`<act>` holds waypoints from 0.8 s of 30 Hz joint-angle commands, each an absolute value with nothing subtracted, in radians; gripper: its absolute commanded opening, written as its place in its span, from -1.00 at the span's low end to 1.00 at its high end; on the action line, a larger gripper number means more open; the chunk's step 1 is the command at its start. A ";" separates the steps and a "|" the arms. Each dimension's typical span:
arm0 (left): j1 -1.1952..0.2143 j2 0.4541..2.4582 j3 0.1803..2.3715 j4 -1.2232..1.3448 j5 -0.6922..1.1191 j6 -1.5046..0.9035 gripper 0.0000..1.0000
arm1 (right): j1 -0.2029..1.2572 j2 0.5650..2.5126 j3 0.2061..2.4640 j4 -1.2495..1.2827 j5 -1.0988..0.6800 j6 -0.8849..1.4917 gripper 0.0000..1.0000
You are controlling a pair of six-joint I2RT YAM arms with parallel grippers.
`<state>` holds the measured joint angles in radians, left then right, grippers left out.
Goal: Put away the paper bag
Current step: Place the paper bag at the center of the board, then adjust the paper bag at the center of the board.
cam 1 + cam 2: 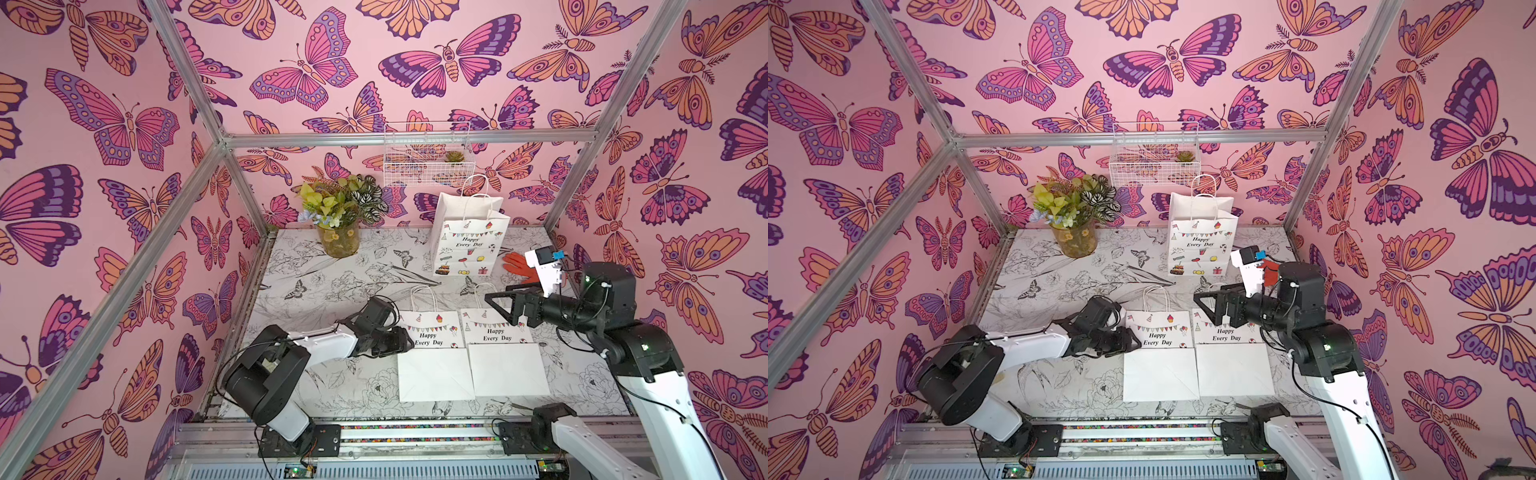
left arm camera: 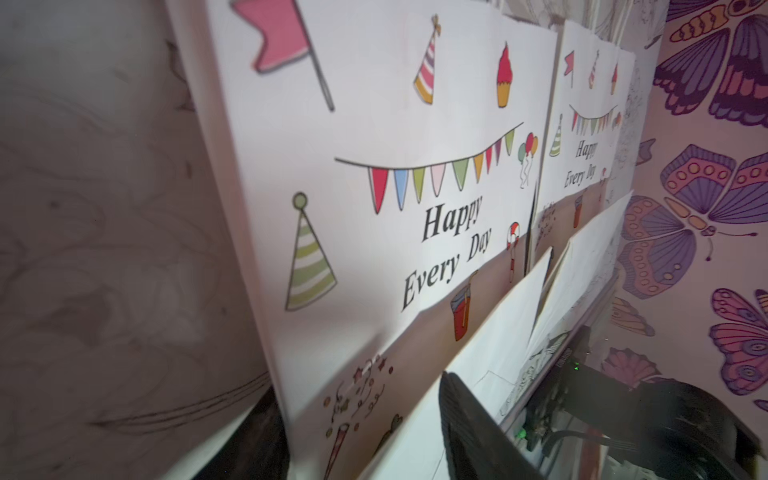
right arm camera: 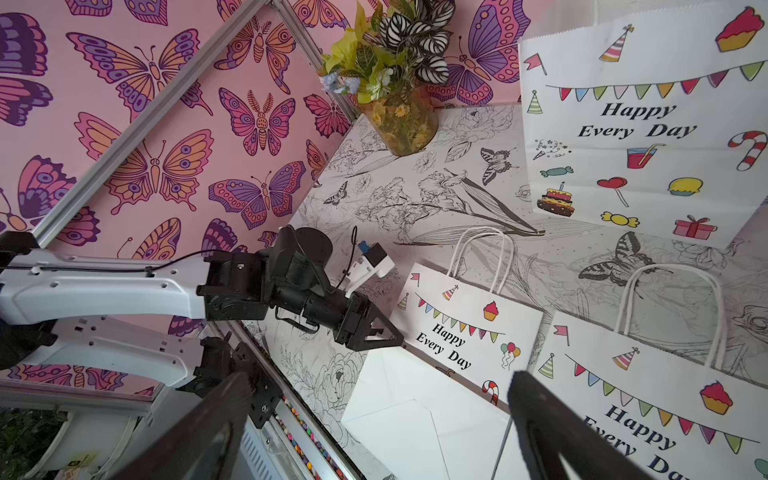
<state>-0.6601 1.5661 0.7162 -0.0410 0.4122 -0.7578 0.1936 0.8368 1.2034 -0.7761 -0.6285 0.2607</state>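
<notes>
Bag (image 3: 465, 328) edge at left fingers (image 3: 384, 341), seemingly parted, right fingers (image 3: 552, 428) wide.

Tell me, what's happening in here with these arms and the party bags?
Two robot arms are putting away paper gift bags. Two folded bags lie flat side by side on the table, and a third bag stands upright at the back. The left gripper sits at the outer edge of the left flat bag, jaws apart with that edge between them. The right gripper hangs wide open above the top of the right flat bag, holding nothing.
</notes>
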 commanded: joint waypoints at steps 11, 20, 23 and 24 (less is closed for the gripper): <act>-0.645 1.553 0.781 -0.141 0.423 -0.695 0.40 | 0.204 0.825 1.224 -0.802 -0.621 0.249 0.98; -0.675 1.637 0.780 -0.115 0.460 -0.710 0.39 | 0.207 0.827 1.224 -0.801 -0.621 0.249 0.98; -0.677 1.647 0.783 -0.106 0.461 -0.715 0.39 | 0.206 0.827 1.226 -0.802 -0.621 0.249 0.98; -0.677 1.647 0.787 -0.105 0.459 -0.714 0.39 | 0.206 0.826 1.224 -0.802 -0.621 0.247 0.98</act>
<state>-0.6701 1.6268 0.7780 -0.0982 0.4484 -0.7155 0.1989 0.8310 1.2034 -0.7841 -0.6277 0.2607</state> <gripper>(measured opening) 0.696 0.991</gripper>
